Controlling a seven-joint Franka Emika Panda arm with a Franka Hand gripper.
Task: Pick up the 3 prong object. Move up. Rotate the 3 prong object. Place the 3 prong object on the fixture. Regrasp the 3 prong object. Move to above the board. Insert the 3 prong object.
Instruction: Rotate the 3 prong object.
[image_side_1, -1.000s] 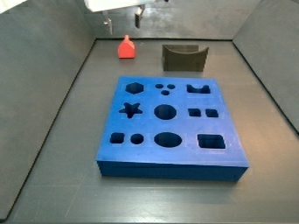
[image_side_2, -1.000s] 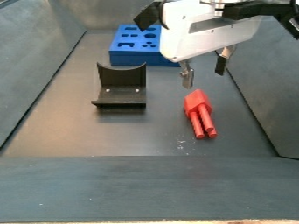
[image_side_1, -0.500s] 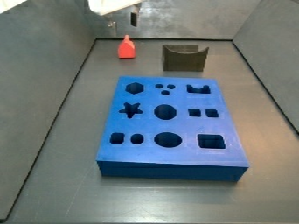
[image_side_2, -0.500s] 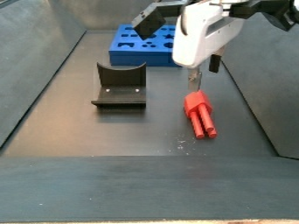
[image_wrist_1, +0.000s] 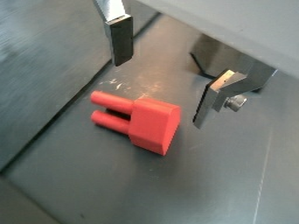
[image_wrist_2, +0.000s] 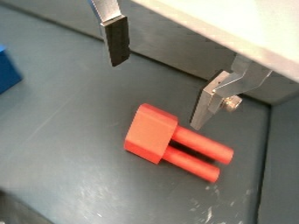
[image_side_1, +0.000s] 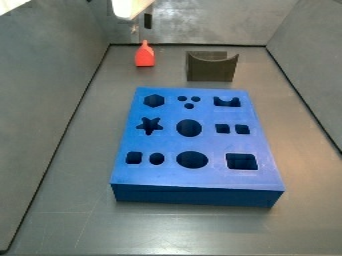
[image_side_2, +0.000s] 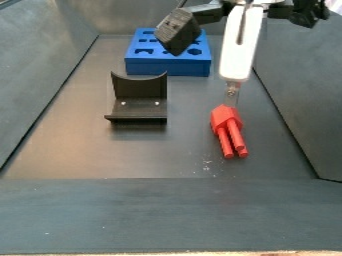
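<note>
Both wrist views: gripper (image_wrist_1: 163, 83) (image_wrist_2: 162, 77) wide open, empty, hovering just above 3 prong object (image_wrist_1: 136, 122) (image_wrist_2: 173, 142), which lies flat on floor below/between fingers, untouched.

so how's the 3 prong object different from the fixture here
The 3 prong object is bright red-orange; the fixture is dark olive-brown. The 3 prong object is slim and lies flat on the floor, while the fixture is bulkier and stands upright on its base plate with a notch in its top. The open tool hovers over the 3 prong object; nothing is near the fixture. Both rest on the dark floor, far smaller than the board, untouched.
</note>
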